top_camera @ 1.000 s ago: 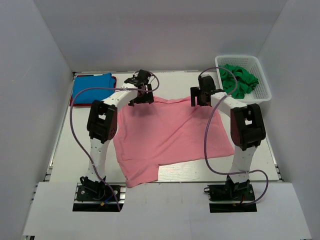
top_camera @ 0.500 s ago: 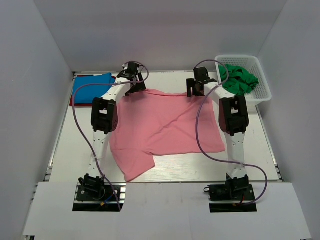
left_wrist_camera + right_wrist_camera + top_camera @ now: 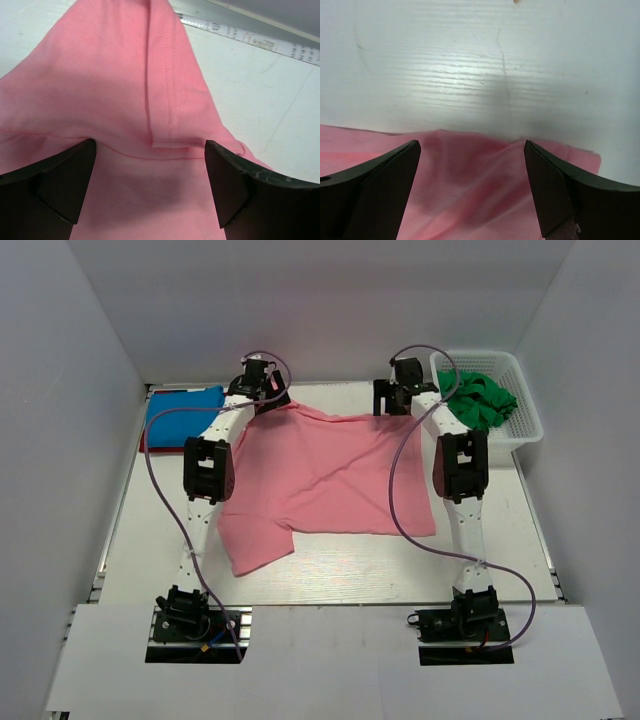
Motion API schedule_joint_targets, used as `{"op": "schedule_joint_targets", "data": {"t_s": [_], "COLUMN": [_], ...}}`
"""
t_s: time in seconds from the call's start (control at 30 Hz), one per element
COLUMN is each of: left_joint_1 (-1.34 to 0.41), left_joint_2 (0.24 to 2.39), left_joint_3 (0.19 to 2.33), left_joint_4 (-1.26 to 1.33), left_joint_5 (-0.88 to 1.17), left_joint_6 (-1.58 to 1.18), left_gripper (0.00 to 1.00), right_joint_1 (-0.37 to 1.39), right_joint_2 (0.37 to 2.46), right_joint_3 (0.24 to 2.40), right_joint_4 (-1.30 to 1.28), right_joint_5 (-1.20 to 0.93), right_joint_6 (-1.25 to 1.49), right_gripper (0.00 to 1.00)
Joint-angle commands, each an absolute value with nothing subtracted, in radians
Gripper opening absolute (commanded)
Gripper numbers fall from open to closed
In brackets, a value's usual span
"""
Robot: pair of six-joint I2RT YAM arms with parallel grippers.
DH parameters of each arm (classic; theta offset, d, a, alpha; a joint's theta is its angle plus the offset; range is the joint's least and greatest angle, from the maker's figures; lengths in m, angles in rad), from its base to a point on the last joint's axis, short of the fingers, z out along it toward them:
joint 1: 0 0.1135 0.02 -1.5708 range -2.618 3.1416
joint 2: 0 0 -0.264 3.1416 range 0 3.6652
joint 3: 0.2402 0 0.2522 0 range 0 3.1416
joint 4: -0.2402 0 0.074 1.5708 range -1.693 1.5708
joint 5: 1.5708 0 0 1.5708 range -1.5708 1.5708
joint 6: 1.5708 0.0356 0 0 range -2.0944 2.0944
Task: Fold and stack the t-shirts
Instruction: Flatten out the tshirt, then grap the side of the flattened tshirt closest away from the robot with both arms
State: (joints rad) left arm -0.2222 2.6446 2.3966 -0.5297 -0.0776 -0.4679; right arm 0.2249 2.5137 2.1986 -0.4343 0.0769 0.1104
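"What are those two arms doing out there?"

"Both reach to the far edge of the salmon pink t-shirt [image 3: 330, 475], which lies spread over the middle of the table [image 3: 350, 575]. The left gripper [image 3: 150, 144] has its jaws wide apart, straddling a doubled-over hem [image 3: 160, 100] at the shirt's far left corner. The right gripper [image 3: 470, 145] gapes just as wide over the far right edge. Neither pinches any cloth."

"So what makes a good job of it?"

"I'd say they're about to leave those two far corners for the near edge. On the left the pinch should catch both layers of the shirt, or one will slip free. The two grips want matching spots along the edge and a lift together, so the fold comes out straight."

"Enough room?"

"Nearer than the shirt there's a strip of bare table to draw it over. One sleeve [image 3: 250, 552] juts out at the near left corner and may need tucking in. Left of the shirt sits a folded blue t-shirt [image 3: 183, 407], just apart. To the right is the white basket [image 3: 527, 425] of dark green t-shirts [image 3: 480, 400], close by the right arm. Beyond the far edge the back wall [image 3: 320, 310] stands near, so there's little room that way."
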Motion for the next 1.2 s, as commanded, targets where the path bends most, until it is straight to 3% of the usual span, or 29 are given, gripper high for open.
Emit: {"op": "schedule_joint_targets", "data": {"t_s": [0.0,0.13,0.27,0.47,0.5,0.67,0.9,1.17], "left_joint_1": [-0.219,-0.219,-0.239,-0.239,-0.239,-0.239,-0.249,-0.249], "left_joint_2": [2.622,2.507,2.320,1.898,1.828,1.343,1.059,1.011], "left_joint_3": [2.404,2.392,2.317,1.823,1.639,1.121,0.669,0.557], "left_joint_4": [-0.509,-0.474,-0.524,-0.613,-0.614,-0.633,-0.856,-0.908], "left_joint_5": [0.032,0.118,0.106,0.094,0.066,0.052,0.172,0.074], "left_joint_6": [-0.454,-0.413,-0.368,-0.475,-0.506,-0.681,-0.867,-0.992], "left_gripper": [0.99,0.99,0.99,0.99,0.99,0.99,0.99,0.99], "right_joint_1": [0.236,0.241,0.273,0.301,0.296,0.291,0.282,0.265], "right_joint_2": [2.468,2.370,2.145,1.704,1.662,1.314,1.201,1.138], "right_joint_3": [2.281,2.275,2.075,1.556,1.366,0.998,0.763,0.654], "right_joint_4": [-0.407,-0.400,-0.376,-0.266,-0.232,-0.236,-0.416,-0.469], "right_joint_5": [0.016,-0.073,-0.101,-0.042,-0.005,0.135,0.118,0.130], "right_joint_6": [0.063,0.064,0.081,0.273,0.329,0.466,0.655,0.733], "right_gripper": [0.90,0.90,0.90,0.90,0.90,0.90,0.90,0.90]}}
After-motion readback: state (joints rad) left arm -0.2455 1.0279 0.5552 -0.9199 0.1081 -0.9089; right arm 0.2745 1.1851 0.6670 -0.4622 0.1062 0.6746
